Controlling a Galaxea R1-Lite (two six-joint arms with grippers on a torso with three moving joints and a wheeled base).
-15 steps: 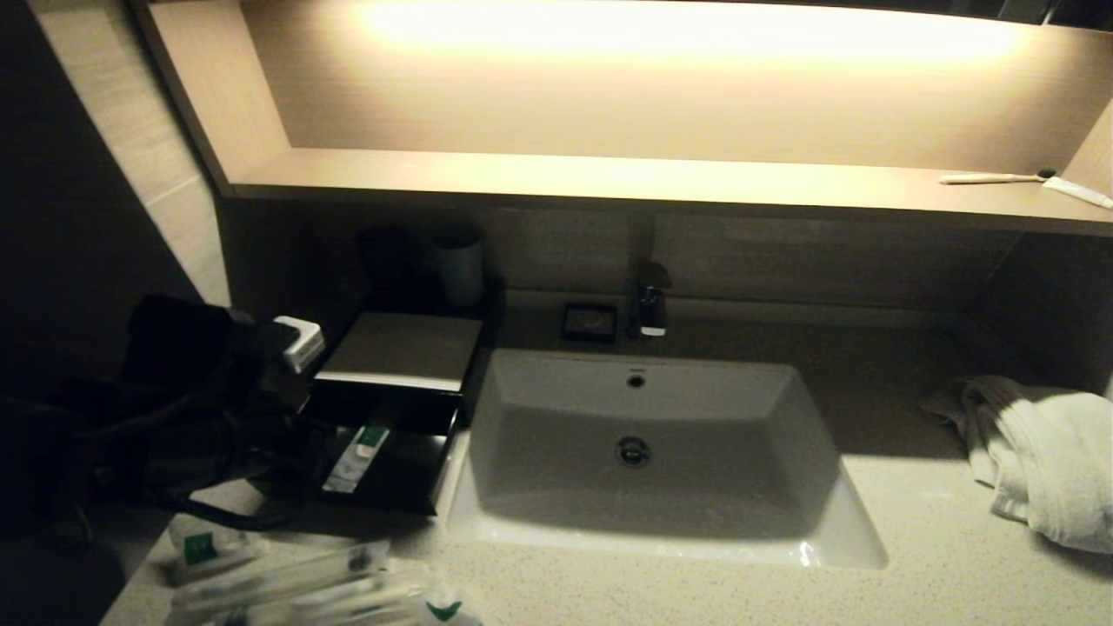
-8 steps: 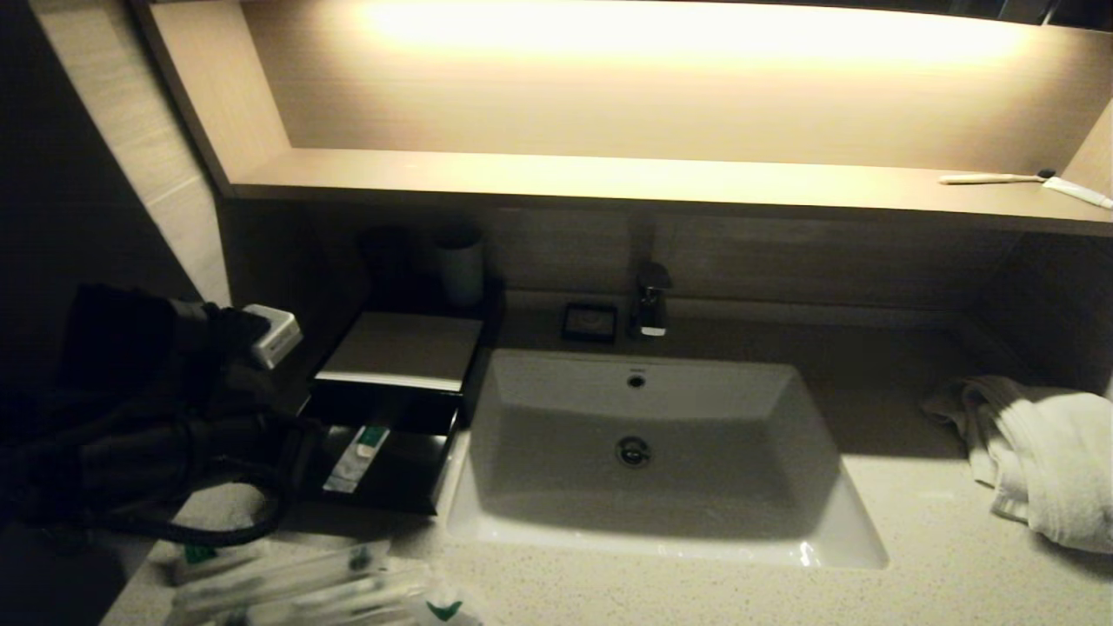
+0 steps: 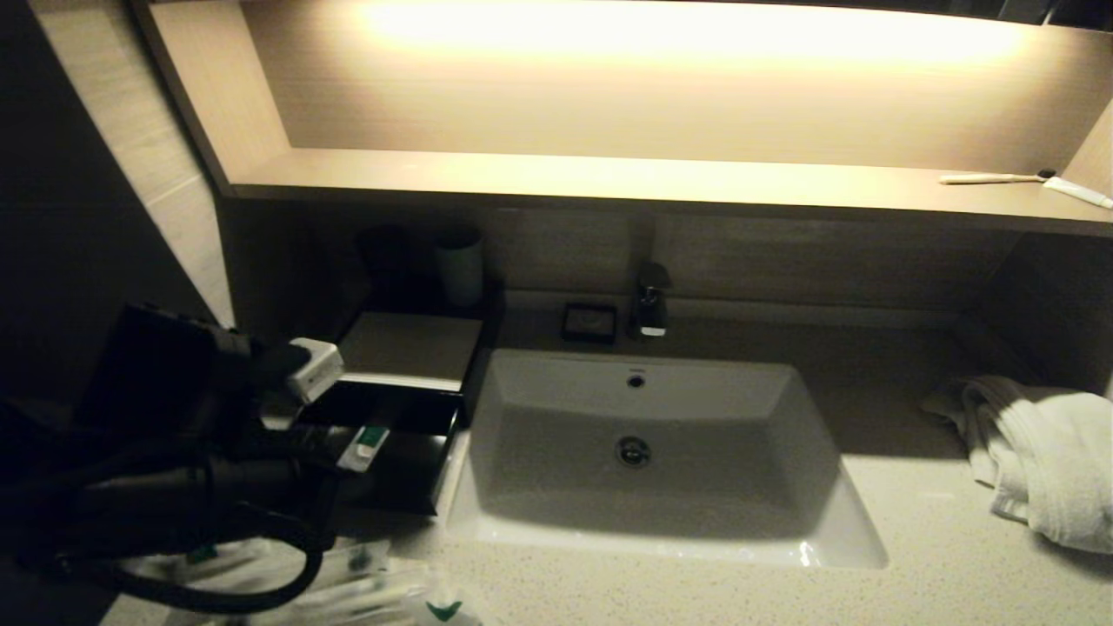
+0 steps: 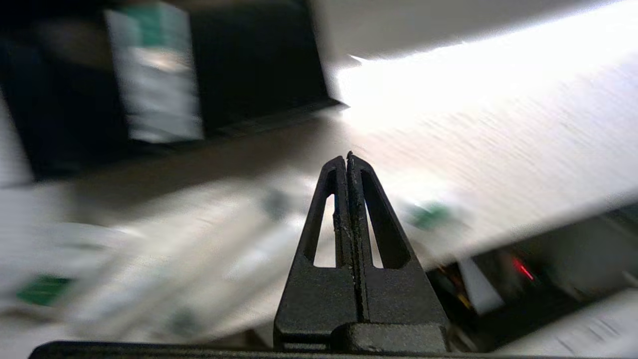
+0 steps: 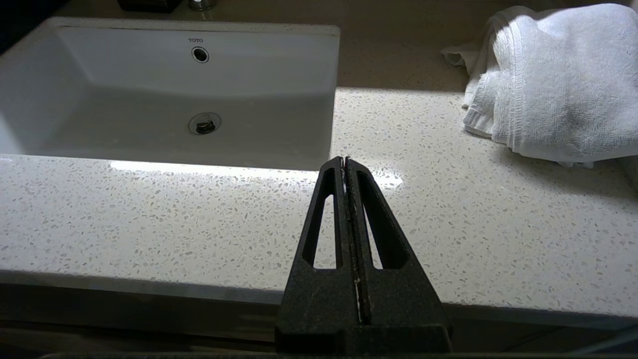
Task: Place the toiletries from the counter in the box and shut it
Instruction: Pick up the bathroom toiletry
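The left gripper (image 4: pixel 347 155), fingers pressed together and empty, hangs over the near left counter (image 3: pixel 869 574), just above the wrapped toiletries (image 4: pixel 164 259) strewn in front of the box (image 3: pixel 409 348). One sachet (image 3: pixel 363 445) already lies in the box's pulled-out drawer beyond the fingertips. The right gripper (image 5: pixel 345 159), also closed on nothing, sits parked off the counter's front edge, near the basin (image 5: pixel 149 99) and towel (image 5: pixel 558 85).

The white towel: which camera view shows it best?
The right wrist view: the towel lies close and bright, crumpled on the counter right of the basin. The head view shows it small at the edge. The left wrist view misses it.
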